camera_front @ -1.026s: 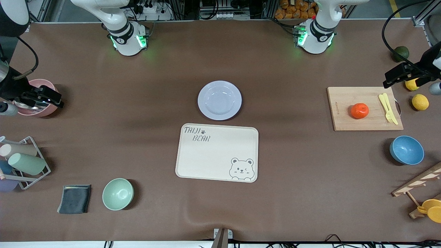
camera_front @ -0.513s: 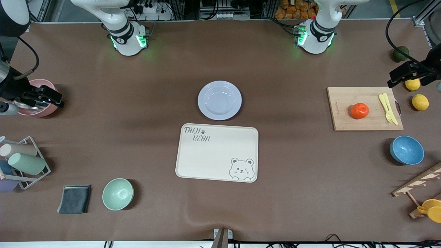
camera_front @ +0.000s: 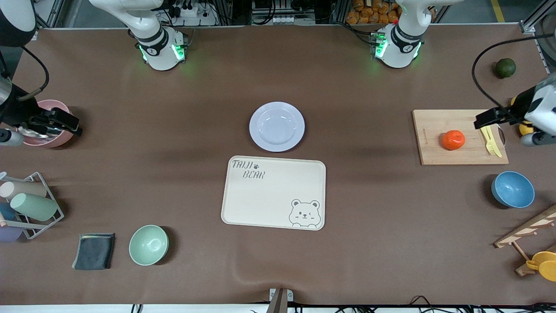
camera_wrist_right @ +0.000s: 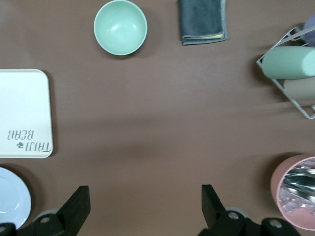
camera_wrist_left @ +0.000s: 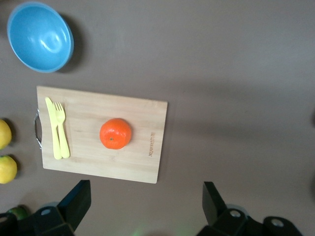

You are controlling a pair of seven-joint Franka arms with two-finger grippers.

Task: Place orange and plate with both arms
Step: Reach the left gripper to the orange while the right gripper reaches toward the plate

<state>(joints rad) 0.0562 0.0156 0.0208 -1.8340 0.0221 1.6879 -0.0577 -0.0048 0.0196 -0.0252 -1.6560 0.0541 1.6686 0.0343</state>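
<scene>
The orange [camera_front: 453,140] sits in the middle of a wooden cutting board [camera_front: 434,150] toward the left arm's end of the table; it also shows in the left wrist view [camera_wrist_left: 115,133]. The lavender-white plate [camera_front: 276,126] lies at the table's middle, just farther from the front camera than the bear tray; its edge shows in the right wrist view [camera_wrist_right: 11,197]. My left gripper [camera_front: 488,118] hangs open and empty, high over the board's edge near the yellow cutlery [camera_wrist_left: 146,209]. My right gripper [camera_front: 61,124] is open and empty over a pink bowl [camera_wrist_right: 145,209].
A cream bear tray [camera_front: 273,195] lies at centre. Yellow fork and knife [camera_front: 489,137] lie on the board. A blue bowl [camera_front: 512,189], lemon [camera_front: 526,128] and dark green fruit [camera_front: 505,68] are near it. Pink bowl [camera_front: 54,104], cup rack [camera_front: 26,204], grey cloth [camera_front: 94,251] and mint bowl [camera_front: 148,244] are at the right arm's end.
My left gripper has swung from over the lemons to over the cutting board's cutlery end. The right arm has not moved.
</scene>
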